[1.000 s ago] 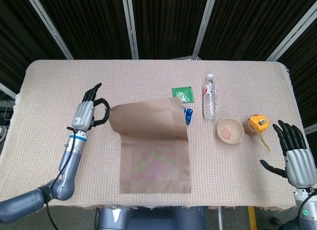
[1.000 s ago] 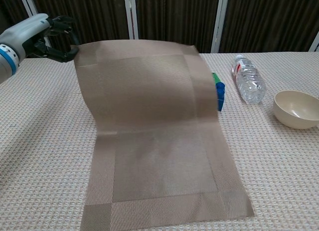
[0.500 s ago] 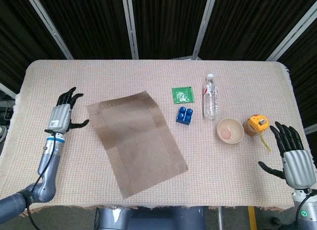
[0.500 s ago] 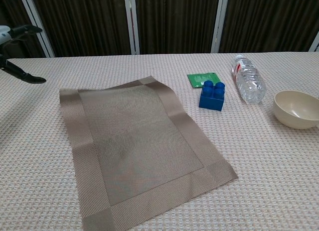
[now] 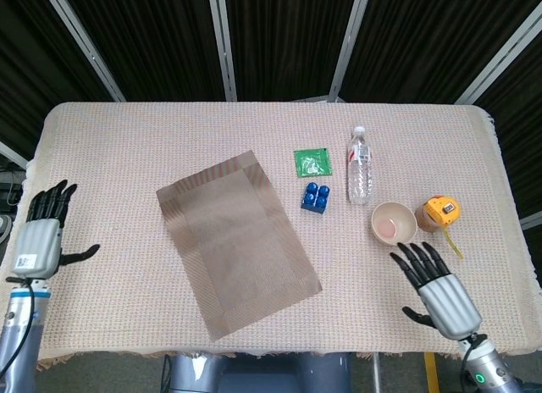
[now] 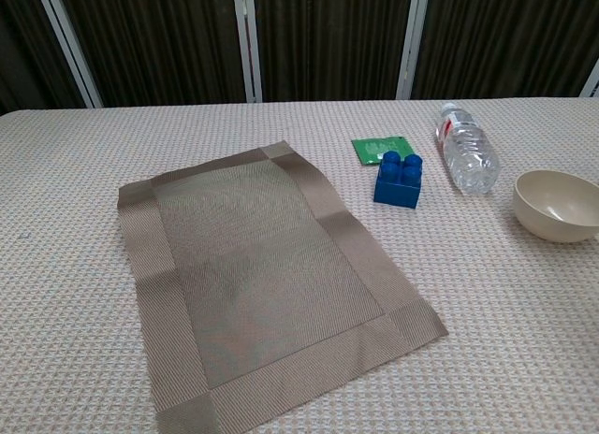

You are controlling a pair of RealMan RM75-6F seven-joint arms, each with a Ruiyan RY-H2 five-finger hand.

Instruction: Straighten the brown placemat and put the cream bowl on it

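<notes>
Head view: the left hand (image 5: 42,232) sits at the far left edge of the tabletop (image 5: 127,139), palm down, fingers spread and pointing away from the robot, thumb stuck out to the side, holding nothing; the right hand (image 5: 440,291) is near the front right, fingers fanned out and angled toward the cream bowl (image 5: 393,223), empty as well, and just short of the bowl without touching it; the brown placemat (image 5: 237,240) lies flat in the middle-left of the tabletop, turned at a slant to the table's edges, well apart from both hands; the cream bowl stands upright to the right of the mat, just beside a yellow tape measure (image 5: 441,212); a clear water bottle (image 5: 361,164) lies on its side behind the bowl; a blue block (image 5: 315,196) and a green packet (image 5: 312,162) sit between the mat and the bottle; the tabletop carries a beige woven cloth, with dark curtains and pale metal bars behind it.

Chest view: neither hand shows; the brown placemat (image 6: 271,275) lies slanted, its far corner near the green packet (image 6: 379,148); the blue block (image 6: 399,180) stands just in front of that packet; the water bottle (image 6: 466,158) lies to the right; the cream bowl (image 6: 556,204) sits at the right edge, off the mat.
</notes>
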